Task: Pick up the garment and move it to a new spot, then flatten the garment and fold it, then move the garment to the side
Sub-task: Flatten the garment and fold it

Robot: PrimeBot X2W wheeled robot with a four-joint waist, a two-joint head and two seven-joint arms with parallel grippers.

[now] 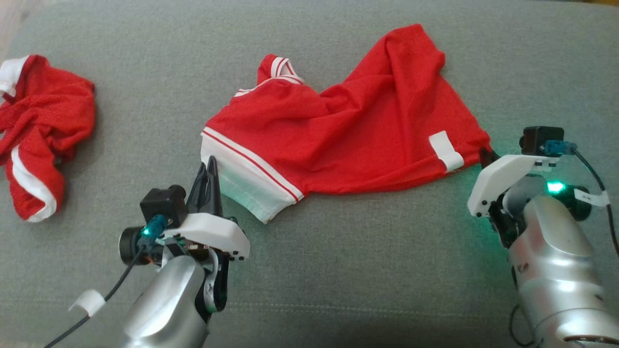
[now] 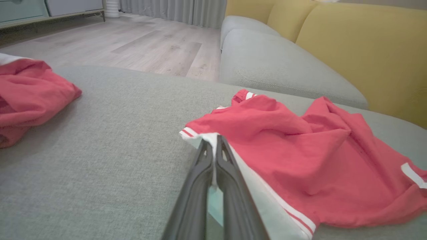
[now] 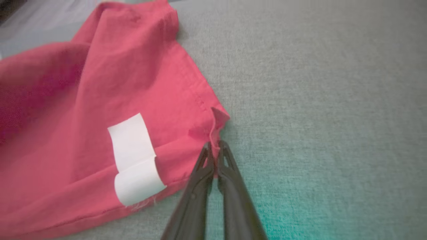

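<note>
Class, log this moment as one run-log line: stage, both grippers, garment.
stage: flatten (likely) | left gripper: shut on garment, white hem | right gripper: shut on garment, red corner | garment: wrinkled, lying on grey cushion

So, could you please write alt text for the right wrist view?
The right claw is shut on a corner of the red garment, which lies rumpled on a grey fabric cushion. A curled white label sits on the cloth beside that corner.
</note>
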